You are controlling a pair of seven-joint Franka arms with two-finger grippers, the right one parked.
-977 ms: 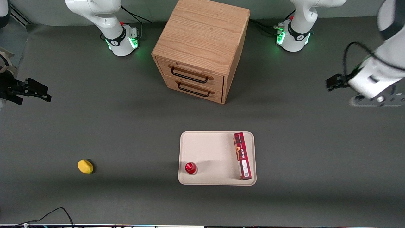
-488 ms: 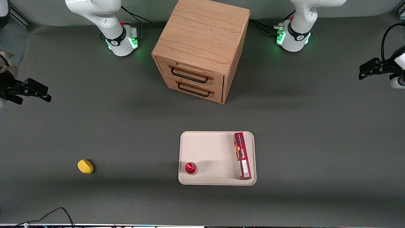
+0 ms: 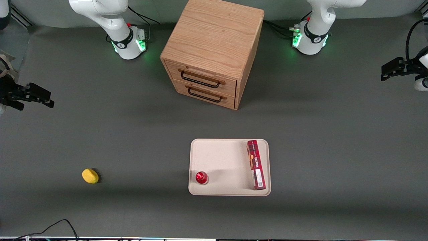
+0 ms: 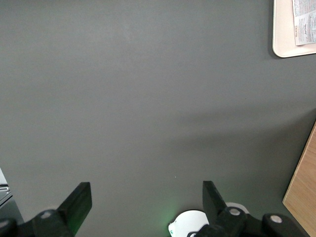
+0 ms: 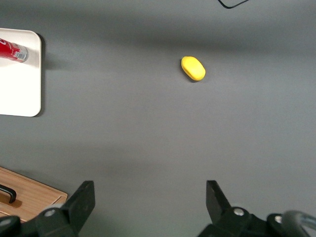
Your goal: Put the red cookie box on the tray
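Fingers [image 4: 79, 202] spread wide, nothing btwn them, only bare grey table [image 3: 133, 140] under. Gripper [image 4: 146, 205] hangs above table at working arm's end, well apart from tray [image 3: 220, 157]. Red cookie box [image 3: 256, 164] lies flat on tray, lengthwise along tray's edge toward working arm; its white label end shows in wrist view w/ tray corner. Small red-capped item [image 3: 201, 177] stands on tray, corner nearer front cam toward parked arm. Wooden drawer cabinet [image 3: 214, 50] farther from cam than tray. Yellow obj [image 3: 90, 176] on table toward parked arm's end.
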